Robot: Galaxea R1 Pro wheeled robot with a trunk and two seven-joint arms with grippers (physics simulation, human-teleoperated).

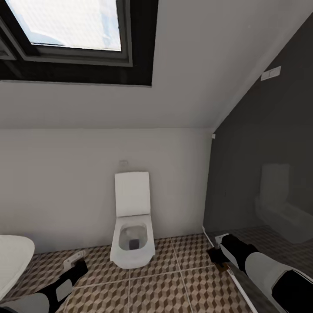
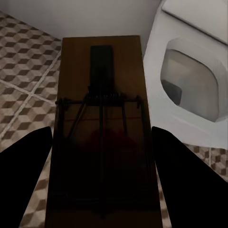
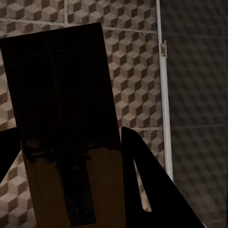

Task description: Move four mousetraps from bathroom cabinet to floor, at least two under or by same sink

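Each gripper holds one mousetrap. In the left wrist view a brown wooden mousetrap with a dark spring bar lies between the dark fingers of my left gripper, which is shut on it above the bathroom floor, beside the toilet. My right gripper is shut on a second mousetrap over the cube-patterned tiles. In the head view the left gripper hangs low at the left and the right gripper low at the right, above the floor. The cabinet is out of view, and the sink shows in part at the left edge.
A white toilet with its lid up stands against the back wall, between the two arms. A white rounded fixture juts in at the left edge. A dark glossy wall with a pale base strip closes the right side. A skylight sits overhead.
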